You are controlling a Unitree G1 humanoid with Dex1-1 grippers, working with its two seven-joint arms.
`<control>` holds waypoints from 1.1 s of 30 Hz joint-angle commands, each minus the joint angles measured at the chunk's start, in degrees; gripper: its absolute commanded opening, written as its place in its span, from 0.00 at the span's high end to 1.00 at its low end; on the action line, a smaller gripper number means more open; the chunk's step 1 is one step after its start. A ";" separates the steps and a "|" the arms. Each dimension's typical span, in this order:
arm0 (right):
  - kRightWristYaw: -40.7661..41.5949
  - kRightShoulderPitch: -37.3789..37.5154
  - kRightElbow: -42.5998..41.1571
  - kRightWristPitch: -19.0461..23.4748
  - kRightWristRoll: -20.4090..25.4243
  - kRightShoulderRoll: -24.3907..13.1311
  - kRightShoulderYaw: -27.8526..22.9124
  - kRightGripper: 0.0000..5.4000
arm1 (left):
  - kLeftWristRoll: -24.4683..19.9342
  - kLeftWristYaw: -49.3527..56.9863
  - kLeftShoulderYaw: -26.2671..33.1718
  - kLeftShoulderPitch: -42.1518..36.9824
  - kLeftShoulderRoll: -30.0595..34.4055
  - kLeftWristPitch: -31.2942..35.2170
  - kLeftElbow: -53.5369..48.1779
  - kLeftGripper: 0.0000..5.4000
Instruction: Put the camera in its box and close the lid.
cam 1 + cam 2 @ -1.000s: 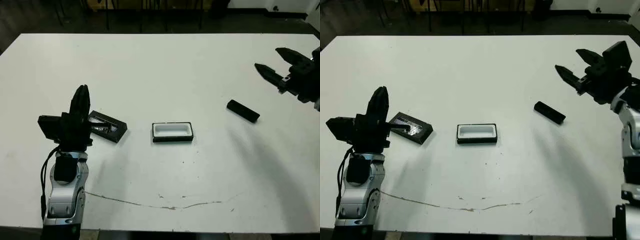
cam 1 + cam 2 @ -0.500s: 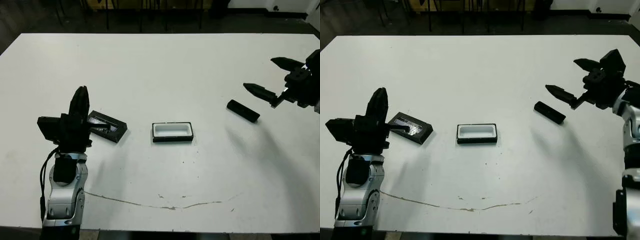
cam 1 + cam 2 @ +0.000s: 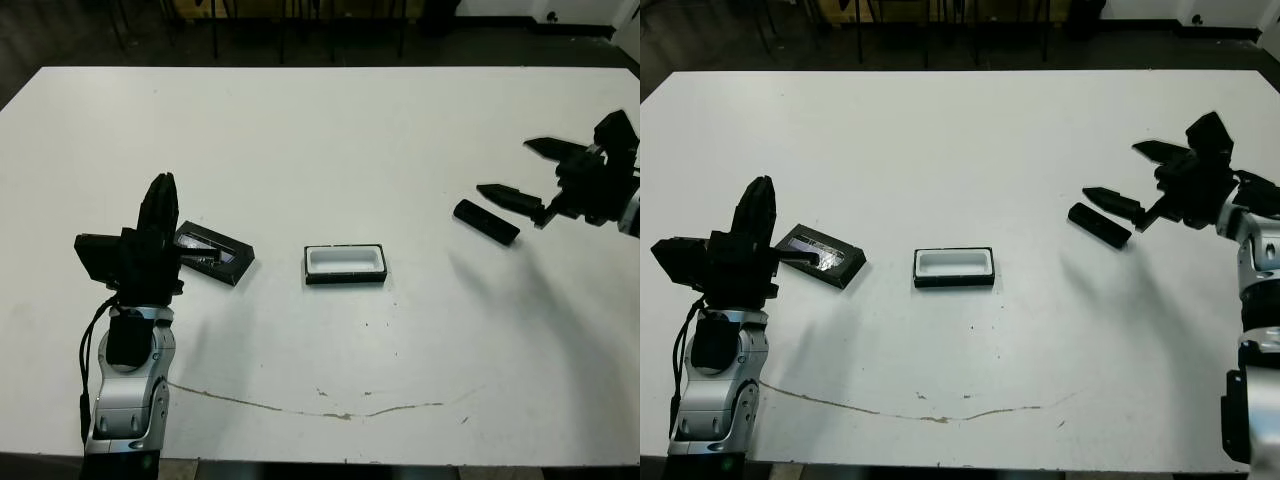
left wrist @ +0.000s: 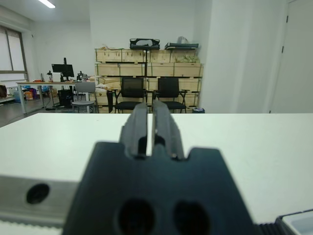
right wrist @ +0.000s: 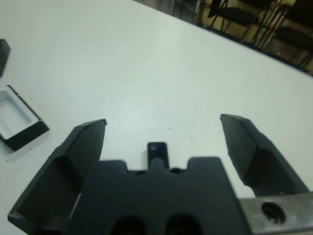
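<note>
Camera [image 5: 157, 151] beside splayed right gripper [image 5: 164, 147] fingers; left gripper [image 4: 146, 129] clenched, empty.

Right gripper [image 3: 520, 172] — fingers spread — beside camera [image 3: 486, 221].

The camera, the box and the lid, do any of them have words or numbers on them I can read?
None can be read.
The camera: plain black, no writing shows.
The box: black walls, white lining, no label.
The lid: only shiny streaks, too blurred to tell if any are letters.
</note>
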 commanded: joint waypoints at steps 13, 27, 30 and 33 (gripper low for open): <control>3.29 -0.87 5.42 -1.93 -3.33 0.65 2.48 0.00 | -0.01 -0.17 0.41 0.98 0.62 1.29 0.07 1.00; 1.81 -0.35 9.26 -0.73 -4.72 1.29 2.80 0.00 | -0.18 -0.92 0.65 0.71 1.29 0.74 0.49 1.00; 1.82 -0.22 9.96 -0.78 -4.68 1.52 2.73 0.00 | -0.23 -0.83 0.71 0.72 1.18 1.30 0.19 1.00; 1.53 -0.07 10.11 0.16 -5.12 1.58 3.01 0.00 | -0.21 -0.82 0.75 0.73 1.18 1.36 0.10 1.00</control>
